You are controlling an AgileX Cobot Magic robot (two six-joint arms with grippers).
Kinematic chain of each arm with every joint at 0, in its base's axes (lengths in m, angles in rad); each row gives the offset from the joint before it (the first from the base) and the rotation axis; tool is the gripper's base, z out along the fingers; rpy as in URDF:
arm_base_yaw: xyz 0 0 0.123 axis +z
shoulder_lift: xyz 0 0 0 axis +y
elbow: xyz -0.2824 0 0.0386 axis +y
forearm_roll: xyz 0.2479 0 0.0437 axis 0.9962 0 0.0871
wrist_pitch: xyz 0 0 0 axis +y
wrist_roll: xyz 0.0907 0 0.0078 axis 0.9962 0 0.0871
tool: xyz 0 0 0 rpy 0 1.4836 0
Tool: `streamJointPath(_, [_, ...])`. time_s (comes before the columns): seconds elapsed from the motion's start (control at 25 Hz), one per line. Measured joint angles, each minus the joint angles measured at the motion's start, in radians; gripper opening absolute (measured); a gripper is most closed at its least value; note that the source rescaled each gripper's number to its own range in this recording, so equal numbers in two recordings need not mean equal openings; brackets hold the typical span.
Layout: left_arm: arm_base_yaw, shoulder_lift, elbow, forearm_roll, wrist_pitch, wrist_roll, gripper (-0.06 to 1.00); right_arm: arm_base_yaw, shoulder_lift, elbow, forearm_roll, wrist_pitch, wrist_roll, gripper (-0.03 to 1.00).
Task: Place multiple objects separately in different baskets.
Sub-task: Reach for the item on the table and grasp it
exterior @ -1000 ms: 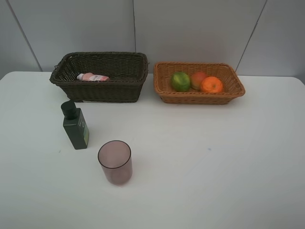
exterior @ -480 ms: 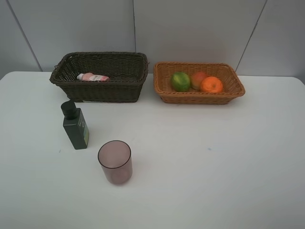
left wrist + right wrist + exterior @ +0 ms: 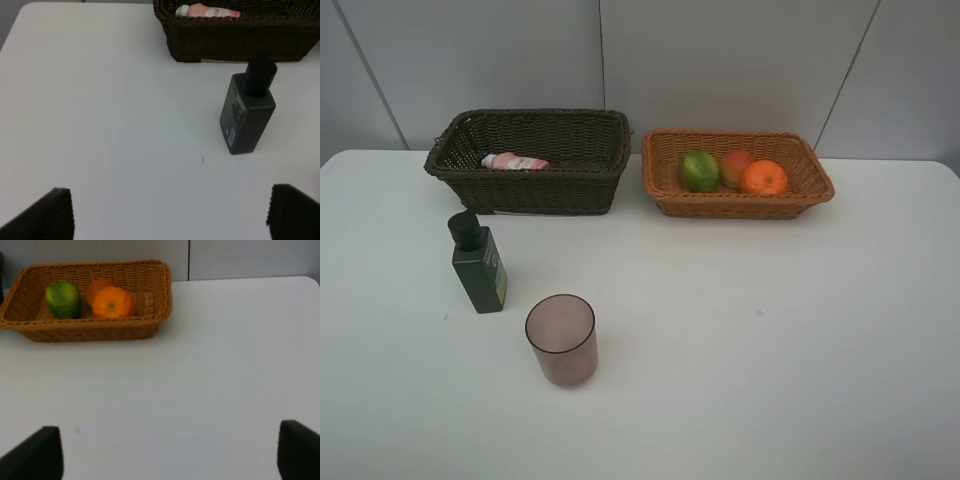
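No motion anywhere: left tool (image 3: 172, 216) and right tool (image 3: 167, 452) wide-jawed above table (image 3: 750, 360)

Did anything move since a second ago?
No, nothing visibly changed. The pink bottle lies in the dark basket, the lime, red fruit and orange in the tan basket; the green bottle and cup stand on the table.

Of the left end effector (image 3: 170, 215) and the right end effector (image 3: 167, 452) only matte black fingertips (image 3: 50, 217) show, blocky with sloping tops, the left pair's inner edges finely toothed.
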Motion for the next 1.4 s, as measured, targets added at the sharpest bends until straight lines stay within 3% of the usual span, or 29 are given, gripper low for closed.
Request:
streamJointPath(0.72, [0.0, 0.035, -0.011, -0.003, -0.012, 0.0, 1.0, 0.0, 0.0, 0.0, 0.0, 0.0, -0.002, 0.89])
streamJointPath(0.92, [0.0, 0.265, -0.105, -0.007, -0.114, 0.0, 1.0, 0.0, 0.0, 0.0, -0.001, 0.0, -0.002, 0.89])
streamJointPath(1.16, [-0.007, 0.614, -0.216, -0.035, -0.159, 0.025, 1.0, 0.0, 0.0, 0.0, -0.001, 0.0, -0.003, 0.89])
streamJointPath(1.4, [-0.15, 0.918, -0.28, -0.054, -0.231, 0.093, 1.0, 0.0, 0.0, 0.0, -0.001, 0.0, -0.003, 0.89])
